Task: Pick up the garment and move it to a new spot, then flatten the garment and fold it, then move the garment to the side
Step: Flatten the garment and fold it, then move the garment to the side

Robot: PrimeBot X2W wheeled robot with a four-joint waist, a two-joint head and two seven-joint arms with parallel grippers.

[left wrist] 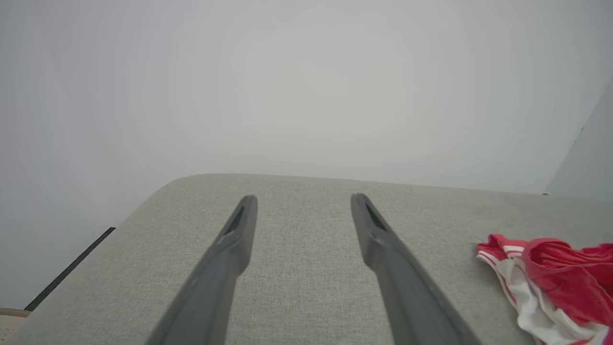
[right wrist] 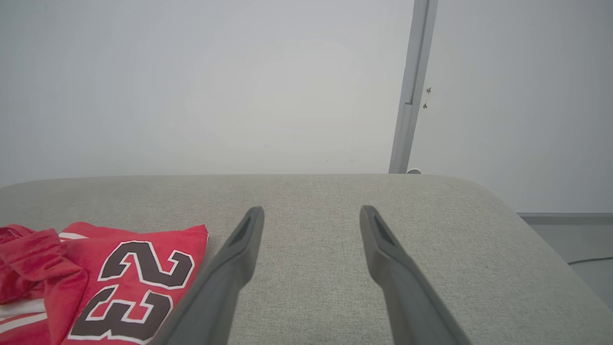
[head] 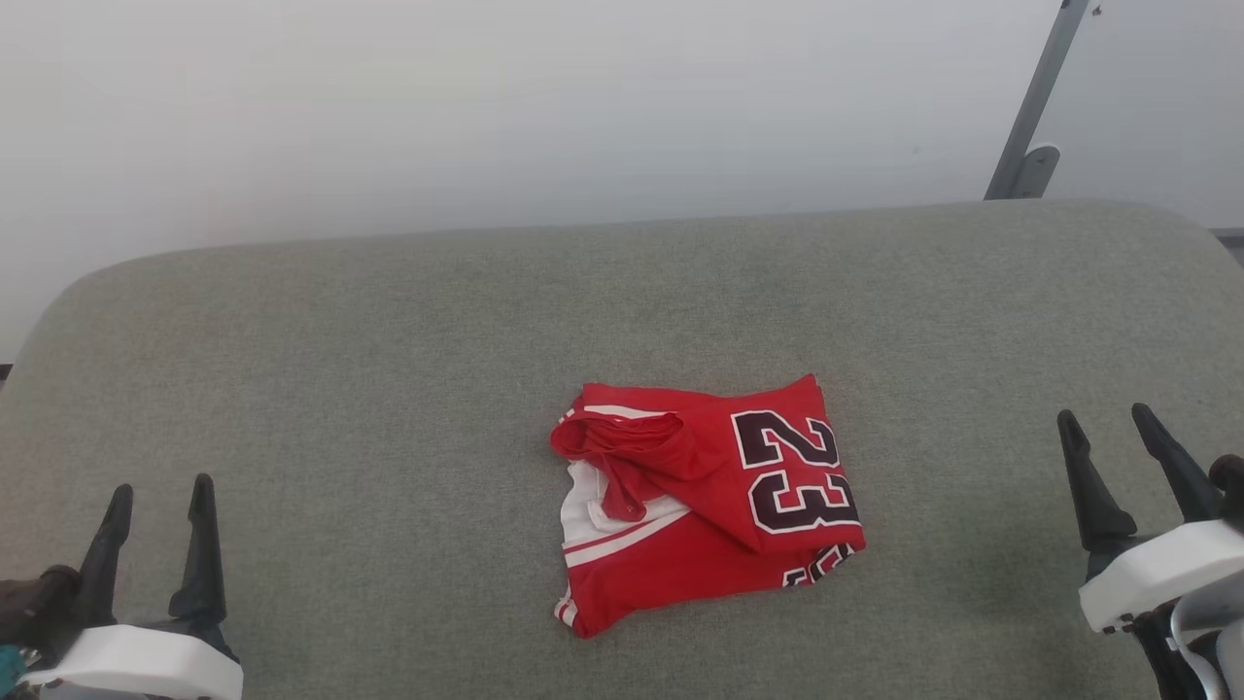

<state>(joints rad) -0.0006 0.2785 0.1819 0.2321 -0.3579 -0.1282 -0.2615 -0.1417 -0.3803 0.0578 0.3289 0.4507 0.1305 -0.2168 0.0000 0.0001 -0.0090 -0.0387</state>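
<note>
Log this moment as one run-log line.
garment: red jersey-style shirt with white trim, bunched, centre of grey fabric surface | left end effector: open, empty | right end effector: open, empty

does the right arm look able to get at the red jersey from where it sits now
Probably yes. The right gripper is open and sits off to the right of the garment. Nothing lies on the stretch of grey cushion between them, so the way to the number side looks free.
</note>
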